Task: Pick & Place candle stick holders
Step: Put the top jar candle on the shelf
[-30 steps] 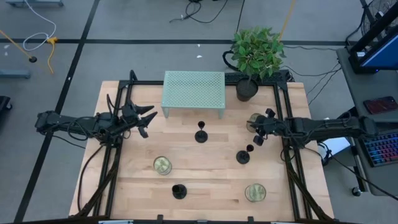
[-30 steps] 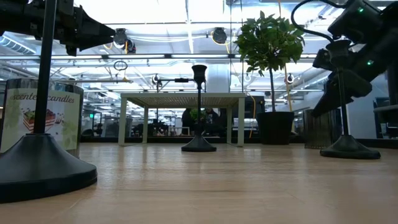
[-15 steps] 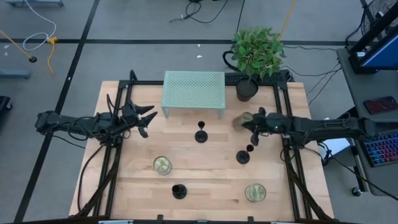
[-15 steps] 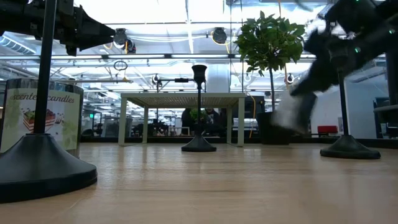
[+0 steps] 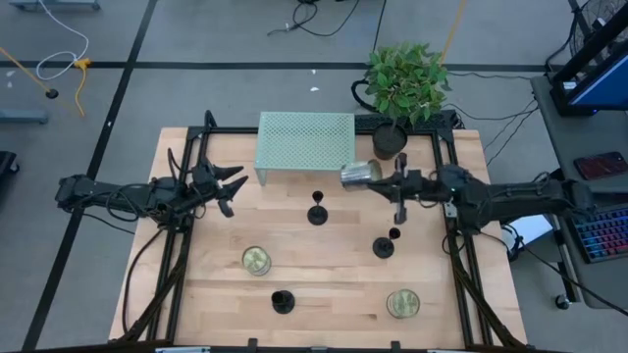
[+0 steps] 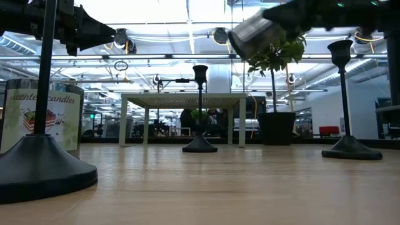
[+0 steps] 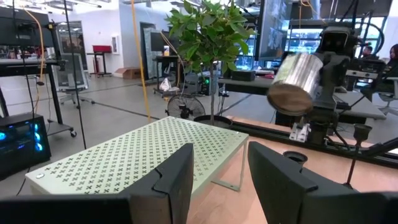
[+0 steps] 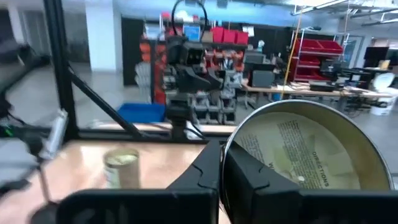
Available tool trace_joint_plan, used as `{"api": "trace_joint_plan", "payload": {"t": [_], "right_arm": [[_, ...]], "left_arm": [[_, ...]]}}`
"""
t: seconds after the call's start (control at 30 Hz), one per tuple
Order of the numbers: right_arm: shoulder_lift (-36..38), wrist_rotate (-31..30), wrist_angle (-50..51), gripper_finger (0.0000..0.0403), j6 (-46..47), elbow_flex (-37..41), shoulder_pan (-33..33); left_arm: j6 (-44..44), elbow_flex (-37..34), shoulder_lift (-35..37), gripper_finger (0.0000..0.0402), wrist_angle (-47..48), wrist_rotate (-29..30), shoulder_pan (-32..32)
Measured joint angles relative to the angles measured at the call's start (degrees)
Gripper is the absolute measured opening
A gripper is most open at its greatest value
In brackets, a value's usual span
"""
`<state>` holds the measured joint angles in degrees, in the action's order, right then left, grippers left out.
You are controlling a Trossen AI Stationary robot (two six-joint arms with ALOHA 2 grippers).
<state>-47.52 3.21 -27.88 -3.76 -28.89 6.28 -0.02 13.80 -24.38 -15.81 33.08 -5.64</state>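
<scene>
Three black candlesticks stand upright on their round bases: one at the table's middle (image 5: 317, 211) (image 6: 200, 109), one to its right (image 5: 384, 245) (image 6: 349, 100), one near the front edge (image 5: 283, 301). My right gripper (image 5: 381, 179) (image 8: 221, 152) is shut on a silver candle tin (image 5: 358, 175) (image 6: 253, 34) (image 7: 293, 79), held high over the table right of the green riser. My left gripper (image 5: 232, 192) (image 7: 221, 163) is open and empty above the table's left side. My right gripper holds the candle tin by its edge at the open top end (image 8: 229, 155); the fingers (image 8: 200, 171) hide the exact place of contact. The fingers come level from the table's right. The tin is lifted clear and lies tipped on its side, its open top (image 8: 298, 155) toward the wrist.
A pale green perforated riser (image 5: 305, 142) stands at the back, with a potted plant (image 5: 390, 142) to its right. Two more candle tins stand on the table, front left (image 5: 256, 260) and front right (image 5: 402, 303).
My right gripper has carried the candle tin from the table's right side up and toward the table's left and far edge. The tin has been lifted clear and tipped from upright onto its side.
</scene>
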Motion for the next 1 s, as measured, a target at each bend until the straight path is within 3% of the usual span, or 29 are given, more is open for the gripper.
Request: {"api": "trace_joint_plan", "payload": {"t": [0.17, 0.37, 0.47, 0.63, 0.83, 1.0], "right_arm": [[-10.70, -0.71, 14.33, 0.0000, -6.79, -15.15, 1.03], [-24.16, -9.70, 34.81, 0.0000, -7.05, -33.31, 4.82], [-29.65, -9.37, 43.65, 0.0000, -6.29, -39.08, 6.72], [-34.81, -8.97, 46.08, 0.0000, -6.15, -42.42, 8.89], [-35.96, -8.45, 46.16, 0.0001, -6.14, -42.65, 10.51], [-35.96, 2.18, 45.50, 0.0003, -4.80, -42.70, 13.05]], "left_arm": [[0.27, -0.01, 0.01, 0.0157, -1.53, 0.02, 0.00], [0.24, -0.02, 0.00, 0.0157, -1.62, 0.00, -0.01], [0.21, -0.02, 0.00, 0.0157, -1.58, 0.00, -0.01], [-0.42, -0.02, 0.00, 0.0157, -1.03, -0.02, -0.01], [-0.52, -0.02, 0.00, 0.0157, -0.90, -0.02, -0.01], [-0.52, -0.02, 0.00, 0.0157, -0.79, -0.04, -0.01]]}}
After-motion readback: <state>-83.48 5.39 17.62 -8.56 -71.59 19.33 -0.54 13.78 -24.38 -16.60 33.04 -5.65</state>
